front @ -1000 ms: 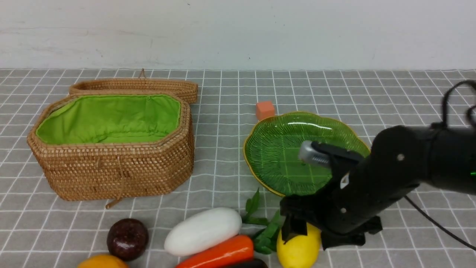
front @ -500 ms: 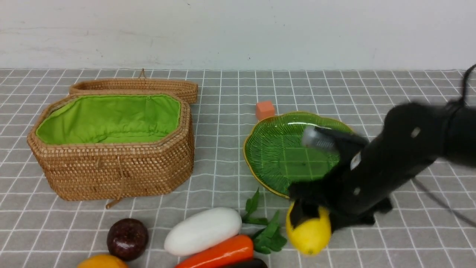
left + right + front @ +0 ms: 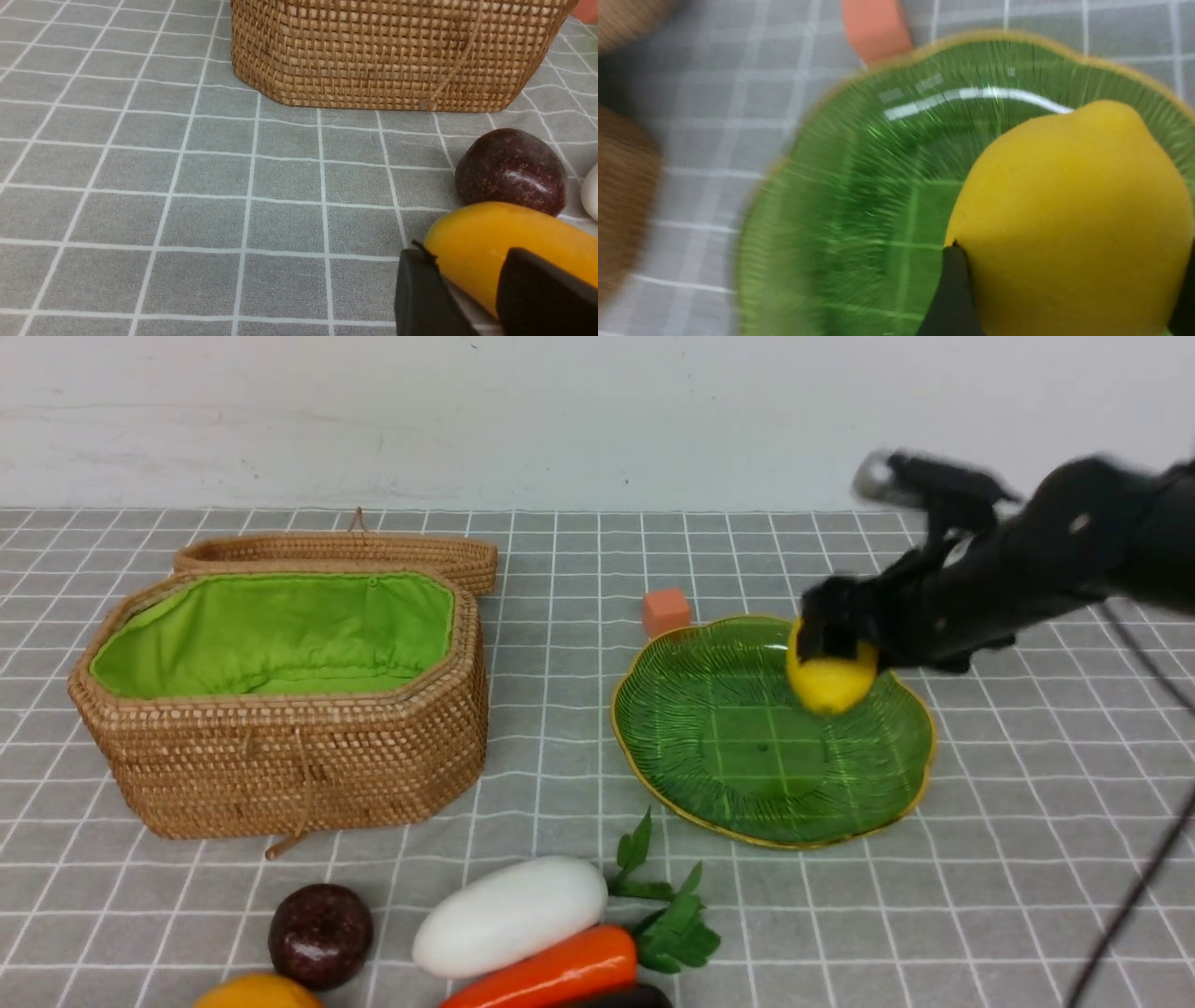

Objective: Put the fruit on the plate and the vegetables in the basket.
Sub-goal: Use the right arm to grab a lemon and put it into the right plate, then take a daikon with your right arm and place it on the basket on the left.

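Note:
My right gripper is shut on the yellow lemon and holds it in the air over the far right part of the green plate. In the right wrist view the lemon sits between the gripper's fingers above the plate. The maroon fruit, mango, white radish, carrot and eggplant lie at the front. The basket stands open on the left. My left gripper is narrowly open and empty by the mango and maroon fruit.
The basket lid lies behind the basket. A small orange cube sits at the plate's far left edge. The basket wall fills the far side of the left wrist view. My left arm is outside the front view.
My right gripper has lifted the lemon from the front of the table, up and away, to above the plate. The other items have not moved.

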Action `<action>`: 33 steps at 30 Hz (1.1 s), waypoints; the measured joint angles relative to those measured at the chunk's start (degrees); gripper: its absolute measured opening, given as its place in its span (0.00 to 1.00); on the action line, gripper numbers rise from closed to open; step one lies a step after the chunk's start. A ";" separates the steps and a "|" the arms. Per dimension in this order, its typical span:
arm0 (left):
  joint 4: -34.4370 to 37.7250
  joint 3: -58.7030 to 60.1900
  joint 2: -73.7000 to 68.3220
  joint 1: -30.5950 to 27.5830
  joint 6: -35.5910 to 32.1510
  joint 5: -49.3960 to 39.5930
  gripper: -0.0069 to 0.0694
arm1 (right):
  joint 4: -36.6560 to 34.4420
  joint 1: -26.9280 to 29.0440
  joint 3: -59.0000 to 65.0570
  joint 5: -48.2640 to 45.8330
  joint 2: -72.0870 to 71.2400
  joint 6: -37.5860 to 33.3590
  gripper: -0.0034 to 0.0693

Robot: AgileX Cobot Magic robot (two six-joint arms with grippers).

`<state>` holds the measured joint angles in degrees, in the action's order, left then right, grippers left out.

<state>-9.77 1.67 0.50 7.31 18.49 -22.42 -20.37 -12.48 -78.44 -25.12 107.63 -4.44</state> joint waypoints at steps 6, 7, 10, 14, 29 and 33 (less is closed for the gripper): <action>0.00 0.00 0.00 0.00 0.00 0.00 0.40 | 0.10 -0.12 0.00 0.99 5.14 -3.88 0.81; 0.00 0.00 0.00 0.00 0.00 0.00 0.40 | 0.10 -0.12 -0.03 0.70 4.87 -4.07 0.87; 0.00 0.00 0.00 0.00 0.00 0.00 0.40 | 0.12 -0.12 -0.18 -0.73 4.35 -4.18 0.95; 0.00 0.00 0.00 0.00 0.00 0.00 0.40 | 0.12 -0.12 -1.05 -6.78 2.01 -4.63 0.98; 0.00 0.00 0.00 0.00 0.00 0.00 0.40 | 0.58 -21.12 -10.20 -25.43 -2.84 -48.88 0.67; 0.00 0.00 0.00 0.00 0.00 0.00 0.40 | 1.32 -27.01 -10.29 -22.30 -1.33 -55.71 0.65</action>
<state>-9.77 1.67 0.50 7.31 18.49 -22.42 -19.05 -39.49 -88.73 -47.41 106.30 -60.15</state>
